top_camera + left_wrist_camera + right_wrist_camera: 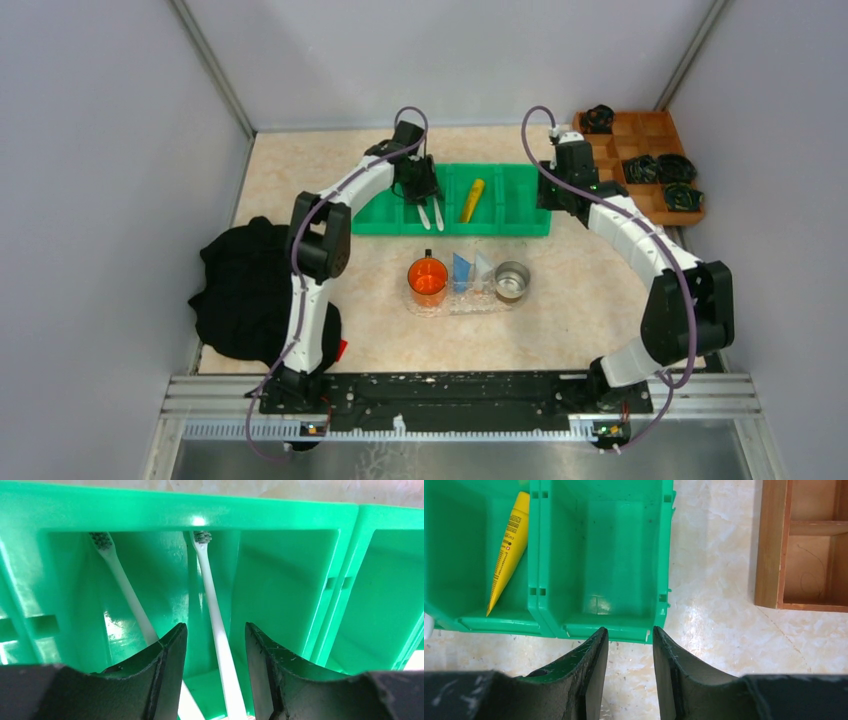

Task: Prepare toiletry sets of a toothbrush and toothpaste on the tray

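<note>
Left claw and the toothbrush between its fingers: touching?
Apart. Left wrist view shows the left claw open astride the right-hand toothbrush, with green bin showing between its handle and each finger.

Beige table (585, 300) with green bin (455, 229), tray (450, 309), wooden box (632, 126), black cloth (245, 290)

in the left wrist view one toothbrush (125, 592) passes behind a finger (155, 675) of the left gripper (215, 632), while the other toothbrush (212, 605) runs off the bottom edge. the dark things (660, 168) in the wooden box (640, 128) are too small to tell.
</note>
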Robot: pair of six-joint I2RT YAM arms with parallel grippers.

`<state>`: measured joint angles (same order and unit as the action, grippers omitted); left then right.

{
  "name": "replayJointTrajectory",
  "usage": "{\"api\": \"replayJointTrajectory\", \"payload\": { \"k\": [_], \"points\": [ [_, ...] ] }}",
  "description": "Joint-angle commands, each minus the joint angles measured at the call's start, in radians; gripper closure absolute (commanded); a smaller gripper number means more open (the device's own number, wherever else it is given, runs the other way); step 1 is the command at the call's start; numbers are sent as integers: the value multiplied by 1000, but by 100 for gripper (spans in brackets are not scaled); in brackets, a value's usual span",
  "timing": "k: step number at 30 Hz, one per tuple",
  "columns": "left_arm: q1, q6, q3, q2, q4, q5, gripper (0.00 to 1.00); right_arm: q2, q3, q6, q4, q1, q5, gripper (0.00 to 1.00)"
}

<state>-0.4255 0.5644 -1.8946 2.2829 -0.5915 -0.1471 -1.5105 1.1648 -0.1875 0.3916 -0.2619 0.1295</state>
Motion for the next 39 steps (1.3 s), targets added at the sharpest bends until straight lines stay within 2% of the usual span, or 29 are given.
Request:
{"api": "replayJointTrajectory", "payload": {
  "k": [1,8,14,20,23,29,39],
  "points": [
    [-1,0,-27,47,6,-16,46,0,0,-10,-36,-10,-7,62],
    [-1,8,-27,61,19,-17,56,-7,1,-10,-41,-11,-11,63],
    [-1,9,-40,78,16,-14,57,-10,2,-9,-42,-11,-14,63],
    [-1,9,-40,71,22,-6,73,-14,3,-10,-45,-11,-22,63],
    [0,9,-34,55,36,-6,78,-14,3,-10,-45,-12,-24,63],
    [-1,8,2,-11,78,-13,80,-12,4,-10,-40,-12,-25,63],
    [-2,-19,171,-254,247,-80,84,21,8,-17,-20,-20,-29,64]
  ]
}}
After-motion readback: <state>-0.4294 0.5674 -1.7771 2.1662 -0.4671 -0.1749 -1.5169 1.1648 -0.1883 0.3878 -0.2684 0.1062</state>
